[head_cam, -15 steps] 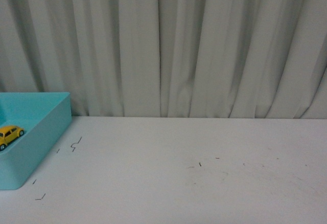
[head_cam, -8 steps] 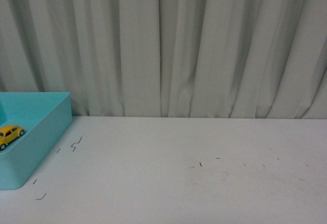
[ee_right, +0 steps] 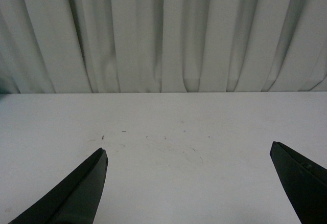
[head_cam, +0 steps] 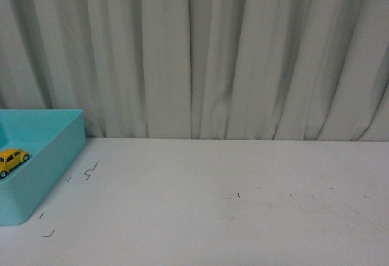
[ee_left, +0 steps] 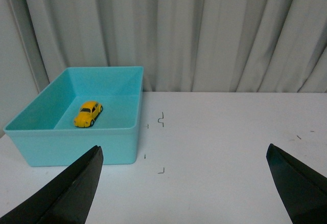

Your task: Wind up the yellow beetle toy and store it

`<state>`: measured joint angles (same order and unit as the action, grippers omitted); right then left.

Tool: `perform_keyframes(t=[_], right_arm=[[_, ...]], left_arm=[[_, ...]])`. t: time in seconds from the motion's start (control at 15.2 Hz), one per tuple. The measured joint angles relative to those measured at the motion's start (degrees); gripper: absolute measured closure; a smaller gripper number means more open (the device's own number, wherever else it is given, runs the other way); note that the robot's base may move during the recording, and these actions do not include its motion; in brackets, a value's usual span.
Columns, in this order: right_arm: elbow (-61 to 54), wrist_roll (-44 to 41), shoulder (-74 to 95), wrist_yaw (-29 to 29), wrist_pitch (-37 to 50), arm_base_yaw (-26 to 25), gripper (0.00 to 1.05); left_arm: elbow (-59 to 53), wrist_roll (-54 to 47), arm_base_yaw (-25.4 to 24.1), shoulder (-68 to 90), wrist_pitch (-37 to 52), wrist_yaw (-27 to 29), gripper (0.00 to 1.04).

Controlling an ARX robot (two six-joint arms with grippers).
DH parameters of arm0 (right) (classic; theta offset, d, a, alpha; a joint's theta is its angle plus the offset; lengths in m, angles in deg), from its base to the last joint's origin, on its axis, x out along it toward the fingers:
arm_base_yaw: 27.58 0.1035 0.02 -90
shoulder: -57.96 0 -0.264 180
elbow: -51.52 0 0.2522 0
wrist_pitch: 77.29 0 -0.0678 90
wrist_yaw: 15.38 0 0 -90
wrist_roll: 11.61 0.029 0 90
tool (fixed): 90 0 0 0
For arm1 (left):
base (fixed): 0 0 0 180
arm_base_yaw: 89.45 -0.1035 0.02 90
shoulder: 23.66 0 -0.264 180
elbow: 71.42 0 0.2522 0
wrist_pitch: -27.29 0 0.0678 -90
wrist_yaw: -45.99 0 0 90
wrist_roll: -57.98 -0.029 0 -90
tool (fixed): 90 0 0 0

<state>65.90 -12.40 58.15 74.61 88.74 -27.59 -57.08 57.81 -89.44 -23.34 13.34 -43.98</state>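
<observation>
Yellow beetle toy point(ee_left: 88, 114) sits inside teal bin point(ee_left: 117, 141) — both tools spread

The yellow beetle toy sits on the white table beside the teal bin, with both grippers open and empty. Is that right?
Not quite. The yellow beetle toy rests inside the teal bin, on its floor, as the left wrist view shows. The left gripper and right gripper are indeed open and empty.

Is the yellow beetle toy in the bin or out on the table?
In: the yellow beetle toy sits upright on the floor of the teal bin.
</observation>
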Motion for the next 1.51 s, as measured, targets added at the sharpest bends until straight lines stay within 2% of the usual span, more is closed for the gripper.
perform_keyframes(t=[1.51], right_arm=[[0.0,0.2,0.0,0.0,0.0,0.0,0.07]], left_arm=[[0.0,0.0,0.0,0.0,0.0,0.0,0.07]])
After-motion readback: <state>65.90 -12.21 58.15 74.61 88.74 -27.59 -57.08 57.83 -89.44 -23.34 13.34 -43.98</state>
